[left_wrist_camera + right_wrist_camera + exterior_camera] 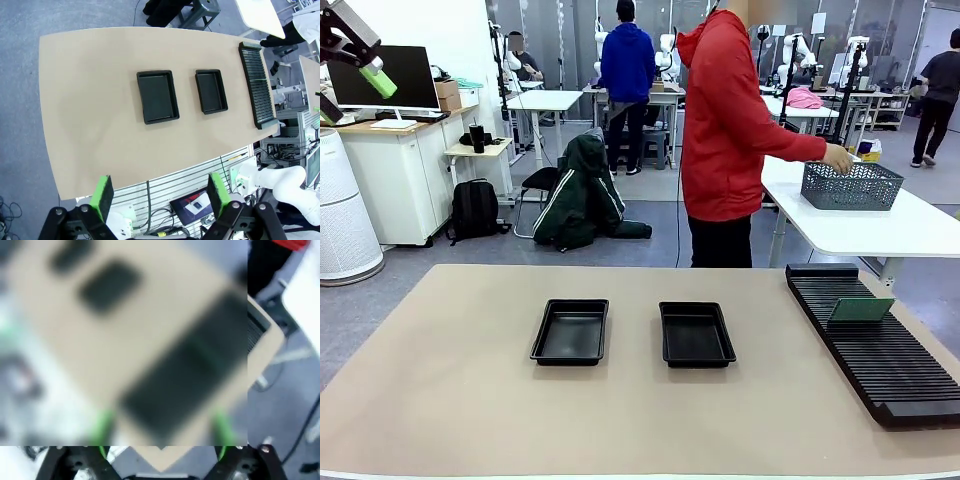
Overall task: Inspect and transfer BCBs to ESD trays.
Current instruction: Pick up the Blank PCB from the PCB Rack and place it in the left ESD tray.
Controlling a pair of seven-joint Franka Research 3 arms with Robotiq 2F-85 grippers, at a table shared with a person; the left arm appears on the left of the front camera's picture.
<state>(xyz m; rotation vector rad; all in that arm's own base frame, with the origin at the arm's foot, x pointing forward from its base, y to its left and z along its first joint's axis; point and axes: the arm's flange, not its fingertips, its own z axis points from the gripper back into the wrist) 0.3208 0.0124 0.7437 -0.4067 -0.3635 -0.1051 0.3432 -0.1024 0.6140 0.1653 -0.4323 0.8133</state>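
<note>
Left gripper point(161, 192): black metal fingers with bright green pads, spread wide with nothing between them, high above the table.
Right gripper point(162, 429): its view is badly blurred; the 2 green pads stand wide apart and nothing shows between them.
Table point(450, 380): flat, matte tan top with a rounded near edge.
Left ESD tray point(570, 331): shallow black plastic rectangle with a flared rim and rounded corners; its long axis runs 6 to 12 o'clock; it holds nothing; it sits at 9 o'clock of its twin.
Right ESD tray point(696, 333): same make and same heading, also holding nothing, apart from the first with bare table between.
Rack point(880, 350): long, black, closely ribbed, at 3 o'clock of the trays; its long axis runs from 11 to 5 o'clock.
BCB point(860, 309): 1 thin, flat green rectangle standing on edge in the rack's far slots, leaning; its long axis runs along the ribs from 9 to 3 o'clock and its face is turned toward 6 o'clock.
Person point(725, 130): in a red hooded top beyond the table at 12 o'clock.
Person's hand point(838, 158): at the rim of the basket.
Basket point(850, 185): grey mesh, rectangular, on a white table point(880, 225) at 2 o'clock; its contents cannot be made out.
</note>
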